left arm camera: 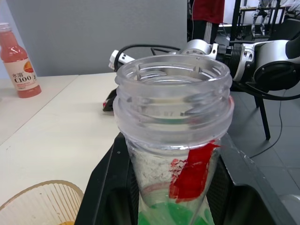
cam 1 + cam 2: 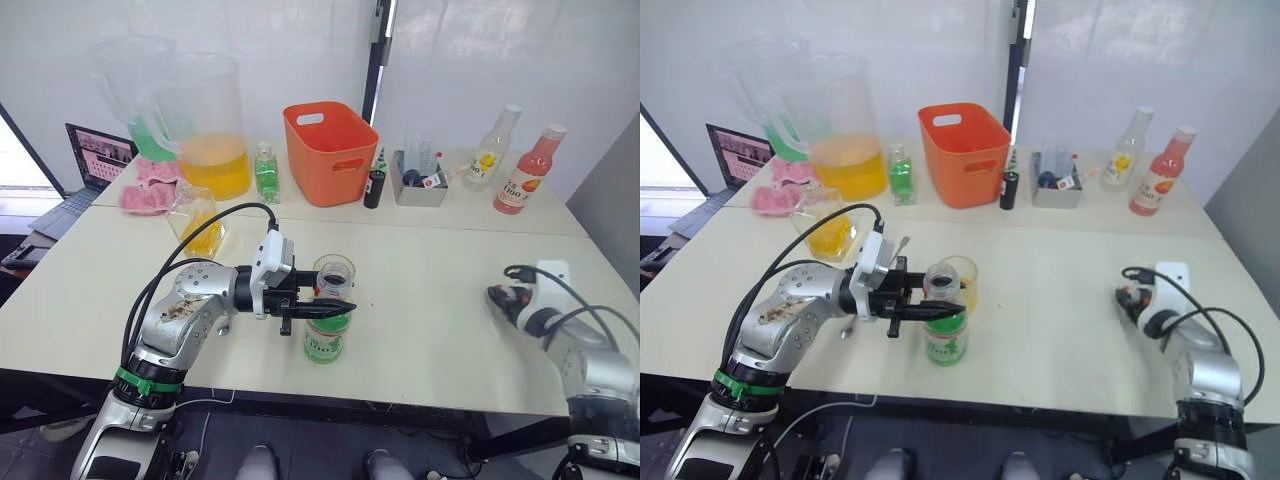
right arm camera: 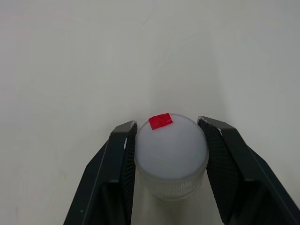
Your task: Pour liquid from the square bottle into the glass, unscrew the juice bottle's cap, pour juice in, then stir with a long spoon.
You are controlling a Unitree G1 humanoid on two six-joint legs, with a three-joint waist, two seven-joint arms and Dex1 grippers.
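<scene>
1. The tabletop (image 2: 430, 330) is pale cream and carries everything; a laptop (image 2: 95, 160) sits off its far left corner.
2. A big clear pitcher (image 2: 205, 125) half full of orange liquid stands near the far edge, left of centre, with a pink cloth (image 2: 150, 185) beside it.
3. An orange basket (image 2: 330, 150) stands at the middle of the far edge, a small green bottle (image 2: 266, 172) just to its left.
4. Toward the far right corner stand a grey tray (image 2: 420, 180) of small items, a yellow-label bottle (image 2: 494, 148) and a red drink bottle (image 2: 530, 168).
5. The juice bottle (image 2: 326, 338), green-labelled and uncapped, stands upright near the front edge, about mid-width.
6. The left gripper (image 2: 325, 308) has its two black fingers closed round the juice bottle's neck, just under the open threaded mouth.
7. The glass (image 2: 960, 280) stands just behind the juice bottle, with some yellow liquid in it.
8. A clear container (image 2: 196, 220) with yellow liquid stands left of the glass.
9. The right gripper (image 3: 171, 150), low over the tabletop near the right edge, pinches a white cap (image 3: 171, 154) with a red mark between both fingers.
</scene>
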